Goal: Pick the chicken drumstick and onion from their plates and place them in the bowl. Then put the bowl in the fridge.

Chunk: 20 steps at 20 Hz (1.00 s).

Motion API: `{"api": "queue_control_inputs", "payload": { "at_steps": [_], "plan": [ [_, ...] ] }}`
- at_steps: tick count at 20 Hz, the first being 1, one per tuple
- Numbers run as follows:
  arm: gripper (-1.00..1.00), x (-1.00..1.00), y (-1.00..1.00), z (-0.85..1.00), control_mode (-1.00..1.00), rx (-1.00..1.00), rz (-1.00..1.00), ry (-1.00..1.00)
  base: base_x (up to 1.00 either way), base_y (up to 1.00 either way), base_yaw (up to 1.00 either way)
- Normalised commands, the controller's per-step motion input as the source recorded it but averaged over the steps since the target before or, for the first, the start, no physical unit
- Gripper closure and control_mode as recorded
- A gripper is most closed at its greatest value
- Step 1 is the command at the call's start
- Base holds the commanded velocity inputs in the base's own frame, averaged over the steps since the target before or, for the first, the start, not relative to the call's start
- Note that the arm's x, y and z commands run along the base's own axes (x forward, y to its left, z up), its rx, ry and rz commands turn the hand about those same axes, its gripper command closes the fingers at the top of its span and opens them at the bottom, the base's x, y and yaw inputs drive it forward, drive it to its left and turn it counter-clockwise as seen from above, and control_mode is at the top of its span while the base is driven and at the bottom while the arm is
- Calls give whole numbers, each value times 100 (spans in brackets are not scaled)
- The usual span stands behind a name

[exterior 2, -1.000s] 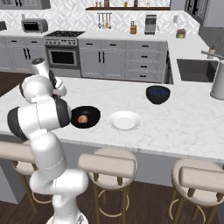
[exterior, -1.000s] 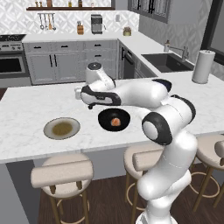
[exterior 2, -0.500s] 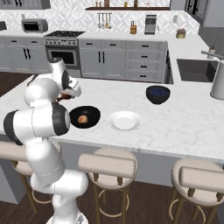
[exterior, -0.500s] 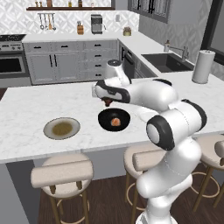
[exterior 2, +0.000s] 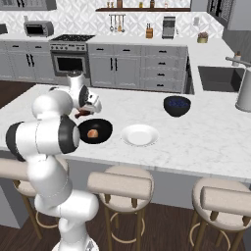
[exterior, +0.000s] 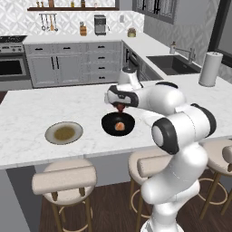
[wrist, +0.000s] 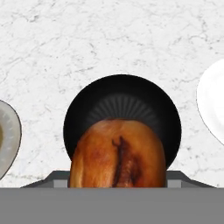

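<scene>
Glossy brown chicken drumstick (wrist: pixel 117 154) above black bowl (wrist: pixel 81 116)

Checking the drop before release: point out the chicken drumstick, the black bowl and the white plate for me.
chicken drumstick (wrist: pixel 117 154), hand view, on its fat browned end.
bowl (exterior: pixel 108 121), left base view, on its bare left inner wall.
white plate (exterior 2: pixel 139 135), right base view, on its bare centre.

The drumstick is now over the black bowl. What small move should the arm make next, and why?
Probably lower a little and open the jaws. The gripper holds the chicken drumstick right above the black bowl, where the onion already lies. Both plates, grey-olive and white, are bare.
</scene>
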Motion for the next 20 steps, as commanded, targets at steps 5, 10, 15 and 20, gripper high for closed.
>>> {"api": "queue_control_inputs", "payload": {
  "at_steps": [5, 10, 15, 20],
  "plan": [
    [100, 18, -28, -32, -100, 0, 0, 0, 0, 0, 0],
    [100, 4, -17, -39, -100, 0, 0, 0, 0, 0, 0],
    [100, 3, -1, -35, -100, 0, 0, 1, 0, 0, 0],
    [100, 1, 0, -30, -100, 0, 0, 2, 0, 0, 0]
  ]
}}
